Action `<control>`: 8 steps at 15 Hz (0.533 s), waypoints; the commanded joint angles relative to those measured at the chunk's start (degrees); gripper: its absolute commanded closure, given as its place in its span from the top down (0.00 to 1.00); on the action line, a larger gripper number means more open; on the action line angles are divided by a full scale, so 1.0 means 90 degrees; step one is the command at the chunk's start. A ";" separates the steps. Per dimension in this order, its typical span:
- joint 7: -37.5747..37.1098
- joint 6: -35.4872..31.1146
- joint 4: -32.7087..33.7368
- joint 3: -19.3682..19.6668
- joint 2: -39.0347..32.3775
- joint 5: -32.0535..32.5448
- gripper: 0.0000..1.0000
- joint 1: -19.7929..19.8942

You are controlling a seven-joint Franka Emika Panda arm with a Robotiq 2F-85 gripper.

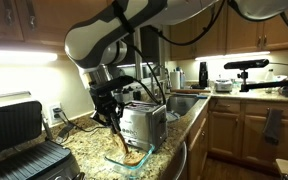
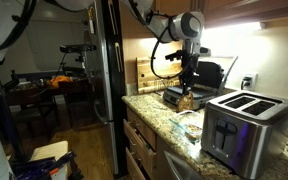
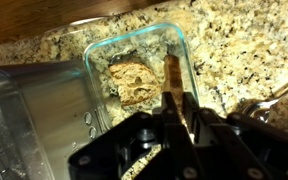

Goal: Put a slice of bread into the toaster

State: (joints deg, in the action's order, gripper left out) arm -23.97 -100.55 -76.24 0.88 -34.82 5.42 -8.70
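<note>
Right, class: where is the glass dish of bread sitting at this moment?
In the wrist view the glass dish sits on the granite counter, right beside the toaster, under the claw.

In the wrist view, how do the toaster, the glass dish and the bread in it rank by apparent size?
1. toaster, though close to the camera and cut off by the frame
2. glass dish
3. bread, inside the dish

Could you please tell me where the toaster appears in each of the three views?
In an exterior view: the toaster sits mid-frame, lower half.
In an exterior view: lower right foreground.
Wrist view: left side, cropped.
Shared landmark: the granite counter beneath it.
</note>
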 commanded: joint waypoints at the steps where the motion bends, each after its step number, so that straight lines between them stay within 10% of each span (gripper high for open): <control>1: -0.0240 -0.0360 -0.0615 0.0106 0.0569 -0.0089 0.08 0.0041; 8: -0.0442 -0.0541 -0.0669 0.0214 0.0774 -0.0030 0.08 0.0068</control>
State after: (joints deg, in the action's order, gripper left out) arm -26.04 -103.24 -77.33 2.41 -31.83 5.42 -8.16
